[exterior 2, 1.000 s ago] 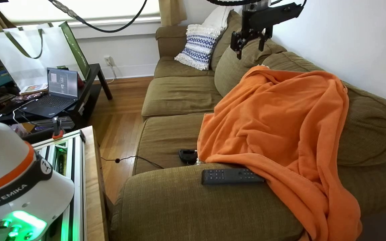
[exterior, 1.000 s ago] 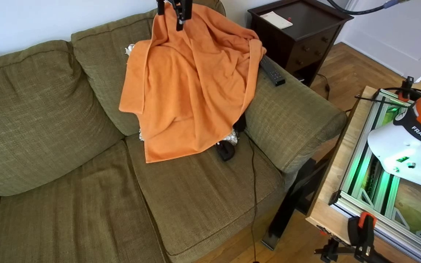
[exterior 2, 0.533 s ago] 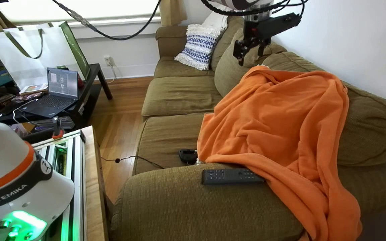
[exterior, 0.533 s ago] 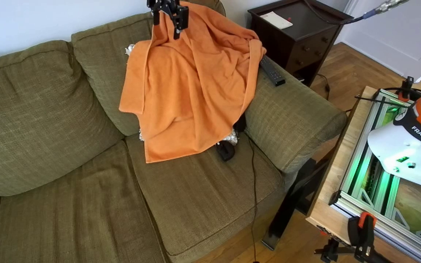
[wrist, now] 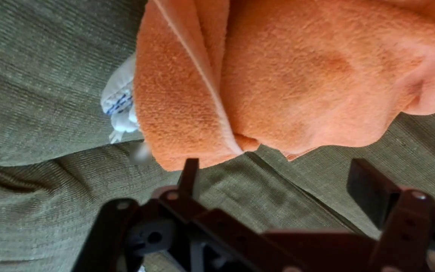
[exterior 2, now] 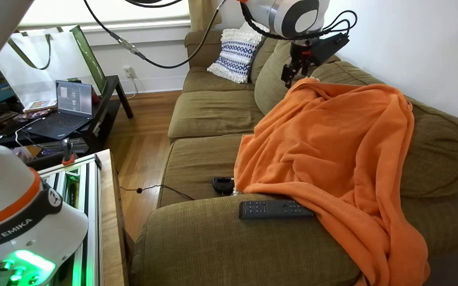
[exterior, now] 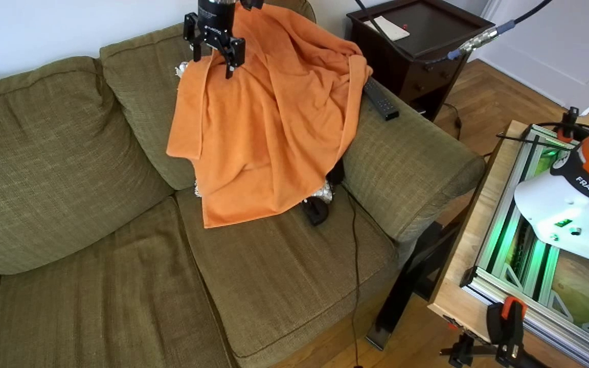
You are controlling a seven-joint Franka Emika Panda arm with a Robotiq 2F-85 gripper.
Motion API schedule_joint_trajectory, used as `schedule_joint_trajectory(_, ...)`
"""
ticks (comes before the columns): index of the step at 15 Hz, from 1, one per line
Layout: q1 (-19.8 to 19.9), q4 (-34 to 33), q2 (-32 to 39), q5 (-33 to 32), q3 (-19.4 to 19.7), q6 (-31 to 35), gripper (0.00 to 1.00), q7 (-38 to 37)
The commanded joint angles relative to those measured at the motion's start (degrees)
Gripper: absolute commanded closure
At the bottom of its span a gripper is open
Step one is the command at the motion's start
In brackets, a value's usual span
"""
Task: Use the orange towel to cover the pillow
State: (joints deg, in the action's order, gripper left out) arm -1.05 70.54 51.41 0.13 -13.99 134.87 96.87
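Observation:
The orange towel (exterior: 269,112) lies draped in folds over the pillow in the sofa corner and partly over the armrest; it shows in the other views too (exterior 2: 324,135) (wrist: 296,75). The pillow (wrist: 121,104) is mostly hidden under it. A white corner with blue pattern sticks out past the towel's side in the wrist view, and white fringe (exterior: 181,68) shows in an exterior view. My gripper (exterior: 213,66) is open and empty, pointing down by the towel's upper side near that corner. It also shows in an exterior view (exterior 2: 296,77) and the wrist view (wrist: 274,170).
Olive sofa cushions (exterior: 59,163) stand beside the towel. A remote (exterior 2: 274,209) lies on the armrest. A black object (exterior: 316,210) with a cable sits at the towel's lower edge. Another white-and-blue pillow (exterior 2: 235,55) is at the sofa's far end. The wall is behind the sofa.
My open gripper has come down and moved toward the towel side where the pillow corner shows. More of the arm is in view. The towel and pillow have not moved.

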Motion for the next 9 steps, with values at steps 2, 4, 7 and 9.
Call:
schedule_joint_trajectory(2,-0.45,-10.54,7.2,0.31,-1.52,-0.7,0.09,5.96)
schedule_joint_trajectory(4,-0.86,-13.8,9.12,-0.24,-1.17,-0.45,0.2,8.12)
schedule_joint_trajectory(7,-1.08,-17.9,11.44,-0.26,-0.8,-0.58,0.44,11.03)
schedule_joint_trajectory(9,-1.19,-19.89,12.66,-0.19,-0.61,-0.96,0.62,12.56)
